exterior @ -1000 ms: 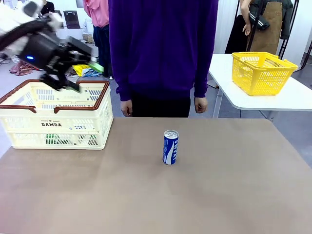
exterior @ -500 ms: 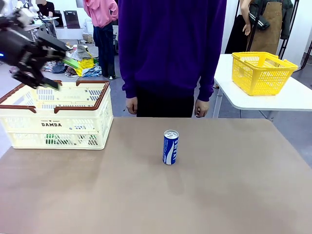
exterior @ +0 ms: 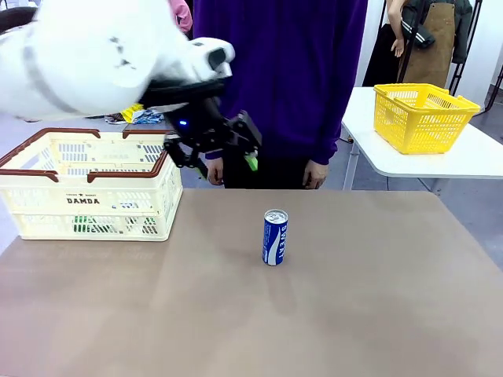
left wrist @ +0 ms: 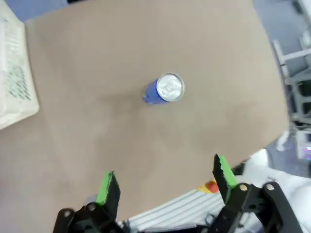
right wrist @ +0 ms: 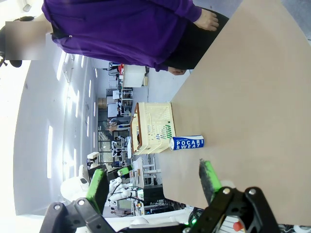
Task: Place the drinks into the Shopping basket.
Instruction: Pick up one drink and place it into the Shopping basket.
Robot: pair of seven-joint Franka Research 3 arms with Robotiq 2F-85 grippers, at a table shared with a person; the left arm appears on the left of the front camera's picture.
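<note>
Left arm above the table, blue can standing alone below it

The brown table spreads under the left gripper, which hangs above its far edge, in front of the person in a purple top. The cream Shopping basket with its brown rim sits just to the gripper's left side, green drinks showing through its slots. The blue can stands upright on the table, below and a little right of the left gripper; in the left wrist view the can lies ahead of the wide-spread, empty green pads. The right gripper also stands wide with nothing between its fingers, the blue can and the basket beyond them. A yellow basket rests on a white side table, far to the right.
</note>
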